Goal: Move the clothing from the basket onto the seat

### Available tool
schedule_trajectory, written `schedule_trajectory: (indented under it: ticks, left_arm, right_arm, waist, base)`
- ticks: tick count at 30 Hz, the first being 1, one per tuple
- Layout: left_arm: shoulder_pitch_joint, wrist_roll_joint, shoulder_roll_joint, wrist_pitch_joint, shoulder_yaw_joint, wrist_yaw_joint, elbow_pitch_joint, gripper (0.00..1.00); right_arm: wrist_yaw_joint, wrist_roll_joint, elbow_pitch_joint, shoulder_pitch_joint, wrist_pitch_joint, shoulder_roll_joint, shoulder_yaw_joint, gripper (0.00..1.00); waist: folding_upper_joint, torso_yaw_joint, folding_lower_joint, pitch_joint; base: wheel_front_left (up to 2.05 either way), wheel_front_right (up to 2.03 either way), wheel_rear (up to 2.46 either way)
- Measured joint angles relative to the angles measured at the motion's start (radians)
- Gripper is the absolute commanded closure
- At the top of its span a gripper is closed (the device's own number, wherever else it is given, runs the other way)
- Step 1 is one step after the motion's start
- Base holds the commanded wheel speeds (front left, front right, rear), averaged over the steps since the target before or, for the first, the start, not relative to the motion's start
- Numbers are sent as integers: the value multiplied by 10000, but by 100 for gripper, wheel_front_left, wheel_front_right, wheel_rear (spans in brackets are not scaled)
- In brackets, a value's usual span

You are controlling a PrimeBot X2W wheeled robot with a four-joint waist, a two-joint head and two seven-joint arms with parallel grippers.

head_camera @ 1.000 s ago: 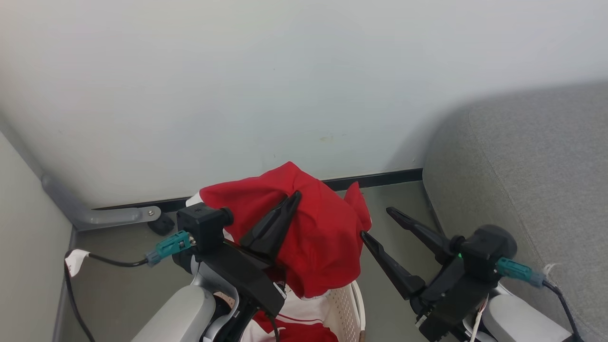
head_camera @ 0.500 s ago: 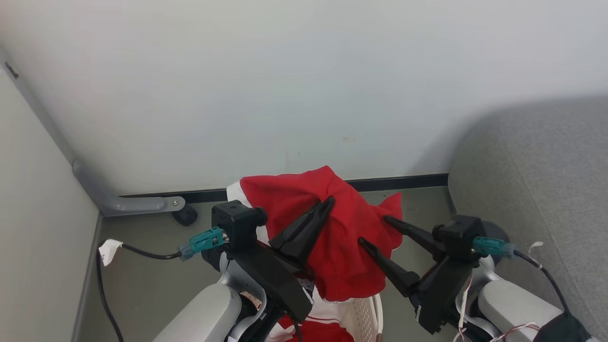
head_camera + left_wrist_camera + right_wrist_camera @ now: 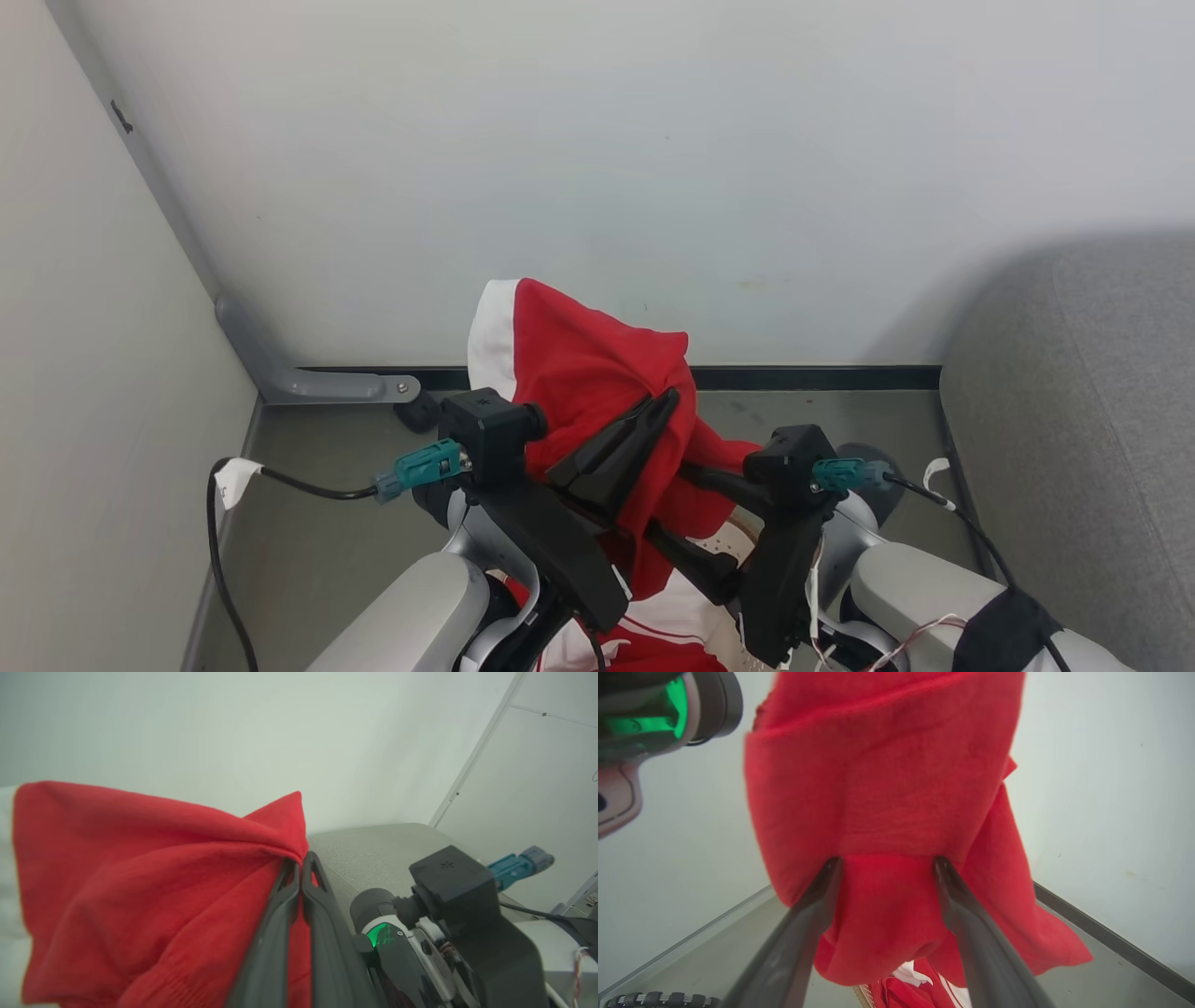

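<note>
Lifting step: the left gripper [image 3: 301,858] is clamping the clothing [image 3: 579,364]; the right gripper [image 3: 885,861], fingers apart, is seemingly just nudging it. Next, it needs carrying rightward onto the seat [image 3: 1074,420].

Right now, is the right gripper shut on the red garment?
No, the right wrist view shows the right gripper with fingers wide apart against the hanging red garment.

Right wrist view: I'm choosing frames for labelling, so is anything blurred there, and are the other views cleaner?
Right wrist view: the clothing has smeared edges, the green light at top left is out of focus, the right tool is blurred too. Left wrist view: the white trim washes out at the left edge. Head view: sharp, evenly lit, soft shadow on the wall beside the seat.
</note>
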Motion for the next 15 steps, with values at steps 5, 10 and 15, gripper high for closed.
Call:
schedule_trajectory:
  ticks: [5,10,15]
  left_arm:
    - [4,-2,56,0,29,0,-8,100]
    - [10,-15,58,0,38,0,-23,100]
    - [21,-29,125,0,92,0,-46,100]
  right_arm:
    - [0,268,431,-385,-29,366,370,0]
    - [0,633,928,-523,-209,568,692,100]
    - [0,821,1139,-646,-500,625,759,100]
  waist:
    - [0,117,0,-18]
    - [0,142,0,-35]
    - [0,91,0,-44]
  base:
    - [0,0,0]
    - [0,0,0]
    - [0,0,0]
